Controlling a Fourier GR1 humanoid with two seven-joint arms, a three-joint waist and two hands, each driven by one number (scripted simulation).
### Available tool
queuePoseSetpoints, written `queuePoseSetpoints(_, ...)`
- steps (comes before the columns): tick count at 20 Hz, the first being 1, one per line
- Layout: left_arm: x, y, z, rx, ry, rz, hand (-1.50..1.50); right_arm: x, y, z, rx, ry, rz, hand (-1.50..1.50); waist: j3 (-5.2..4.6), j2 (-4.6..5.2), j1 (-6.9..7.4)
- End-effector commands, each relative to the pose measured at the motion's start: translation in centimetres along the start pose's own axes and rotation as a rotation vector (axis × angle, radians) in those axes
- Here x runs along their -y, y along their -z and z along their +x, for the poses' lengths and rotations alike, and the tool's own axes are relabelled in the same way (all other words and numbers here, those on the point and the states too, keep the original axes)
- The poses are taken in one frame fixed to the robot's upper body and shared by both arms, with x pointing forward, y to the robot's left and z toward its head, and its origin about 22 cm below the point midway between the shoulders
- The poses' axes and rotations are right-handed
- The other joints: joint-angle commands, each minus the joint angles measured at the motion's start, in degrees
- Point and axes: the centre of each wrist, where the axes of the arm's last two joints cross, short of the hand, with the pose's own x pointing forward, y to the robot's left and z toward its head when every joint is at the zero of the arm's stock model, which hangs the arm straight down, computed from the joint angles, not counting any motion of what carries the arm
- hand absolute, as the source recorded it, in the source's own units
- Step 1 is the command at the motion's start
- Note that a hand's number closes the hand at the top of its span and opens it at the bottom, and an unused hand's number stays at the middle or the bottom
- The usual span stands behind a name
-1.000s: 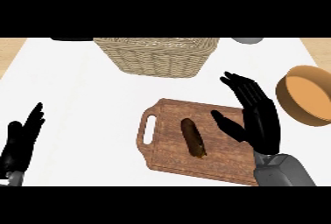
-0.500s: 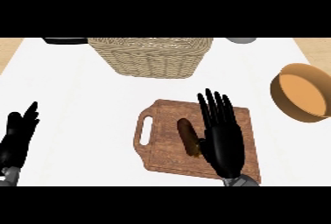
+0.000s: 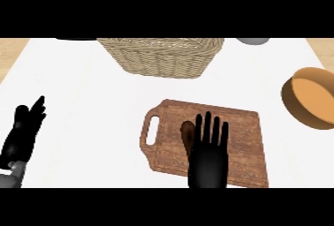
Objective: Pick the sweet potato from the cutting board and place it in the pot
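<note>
A brown sweet potato (image 3: 187, 131) lies on the wooden cutting board (image 3: 241, 137) in the middle of the counter; only its left part shows. My right hand (image 3: 209, 154) is over the board with straight fingers pointing away, covering most of the sweet potato. The tan pot (image 3: 313, 102) stands at the right edge, to the right of the board. My left hand (image 3: 23, 134) rests open at the left edge, fingers up.
A woven basket (image 3: 163, 55) stands behind the board at the top centre. A grey object (image 3: 253, 40) sits at the back right and a dark one (image 3: 75, 39) at the back left. White counter lies between board and left hand.
My right hand has moved left and toward me, from the board's right side to over the sweet potato. The view has shifted, so the board and pot appear further right. Left hand has moved slightly forward.
</note>
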Motion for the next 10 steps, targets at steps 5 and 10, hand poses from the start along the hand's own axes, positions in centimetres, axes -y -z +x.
queuePoseSetpoints(5,0.7,1.0,2.2,0.012,0.012,-0.017,0.00,2.4,-2.5,2.3,-0.172,-0.134,0.107,-1.50,0.25,0.79,1.56)
queuePoseSetpoints(10,1.2,0.9,1.7,0.013,0.014,-0.016,0.00,2.9,-2.2,2.5,-0.232,-0.098,0.113,-1.50,0.27,0.72,1.81)
